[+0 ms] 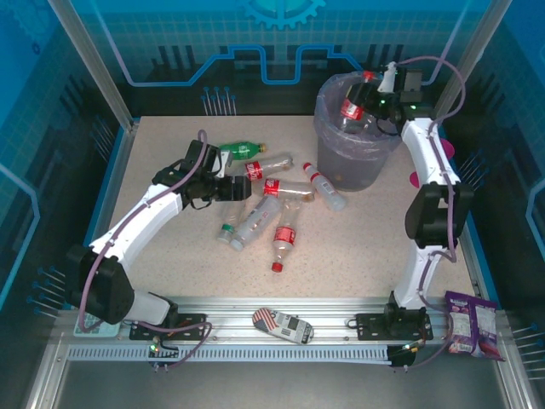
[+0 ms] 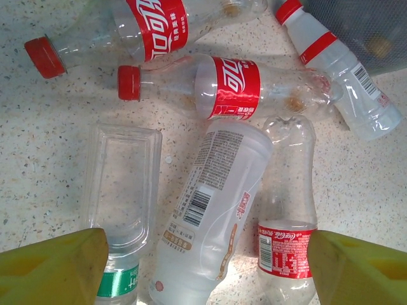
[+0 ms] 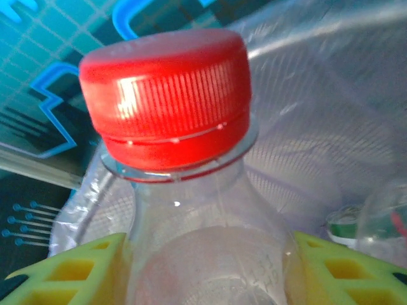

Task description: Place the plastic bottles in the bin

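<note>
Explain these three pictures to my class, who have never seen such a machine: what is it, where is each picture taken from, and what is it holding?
It is a pair of robot arms bolted at the near edge of a table. The wide picture comes from a fixed camera above and behind them. The other two come from a camera on each wrist, looking past that arm's yellow fingers. Several empty plastic bottles lie in a loose heap on the table, including a green bottle. The left end effector hovers open over the heap, gripping nothing. The right end effector is shut on a red-capped bottle, held above the grey bin with its plastic liner.
</note>
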Available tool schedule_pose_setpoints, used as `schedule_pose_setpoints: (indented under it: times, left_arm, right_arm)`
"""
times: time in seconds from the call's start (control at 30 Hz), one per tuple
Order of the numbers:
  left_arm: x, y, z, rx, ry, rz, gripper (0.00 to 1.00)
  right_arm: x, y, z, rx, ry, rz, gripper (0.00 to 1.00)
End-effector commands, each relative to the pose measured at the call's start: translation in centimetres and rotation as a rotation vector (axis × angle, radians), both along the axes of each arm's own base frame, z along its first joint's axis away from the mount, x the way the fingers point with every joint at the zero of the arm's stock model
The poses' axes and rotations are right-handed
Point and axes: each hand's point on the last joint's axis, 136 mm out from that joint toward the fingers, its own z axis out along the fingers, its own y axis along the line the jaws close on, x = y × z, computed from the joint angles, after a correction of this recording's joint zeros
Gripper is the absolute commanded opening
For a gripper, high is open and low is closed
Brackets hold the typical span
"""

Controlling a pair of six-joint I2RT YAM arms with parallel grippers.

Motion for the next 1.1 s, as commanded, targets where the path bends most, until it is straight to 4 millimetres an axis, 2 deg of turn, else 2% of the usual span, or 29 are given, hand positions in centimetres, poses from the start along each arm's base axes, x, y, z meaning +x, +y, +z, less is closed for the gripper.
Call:
schedule_pose_setpoints:
  times: [0.0, 0.17, 0.3, 0.4, 0.47, 0.67, 0.83, 1.07]
  left_arm:
    - [-0.8, 0.3, -1.2, 0.021, 0.046, -0.007, 0.82]
    - [-1.1, 0.0, -1.3, 0.012, 0.051, -0.01, 0.82]
    - [-1.4, -0.4, -1.4, 0.014, 0.058, -0.024, 0.81]
    - [-1.6, -1.2, -1.3, 0.022, 0.059, -0.05, 0.82]
    - [-1.7, -1.6, -1.3, 0.023, 0.062, -0.065, 0.82]
    - [-1.6, -1.6, -1.4, 0.033, 0.06, -0.07, 0.83]
    - [-1.3, -0.8, -1.3, 0.054, 0.059, -0.052, 0.86]
    - [-0.8, 1.2, -1.5, 0.078, 0.064, -0.005, 0.88]
  right_arm:
    - [0.0, 1.8, -1.3, -0.036, 0.036, 0.048, 0.51]
    - [0.4, 2.4, -4.7, -0.078, 0.105, 0.05, 0.52]
    - [0.4, 2.7, -6.4, -0.093, 0.145, 0.055, 0.54]
    - [0.3, 2.8, -6.9, -0.106, 0.155, 0.059, 0.61]
    - [0.3, 2.8, -6.7, -0.115, 0.152, 0.061, 0.7]
    - [-0.2, 2.4, -4.0, -0.148, 0.109, 0.064, 0.85]
    - [-1.2, 1.7, -0.2, -0.195, 0.05, 0.053, 0.94]
    - [-3.9, 0.2, 4.7, -0.255, -0.017, 0.035, 0.97]
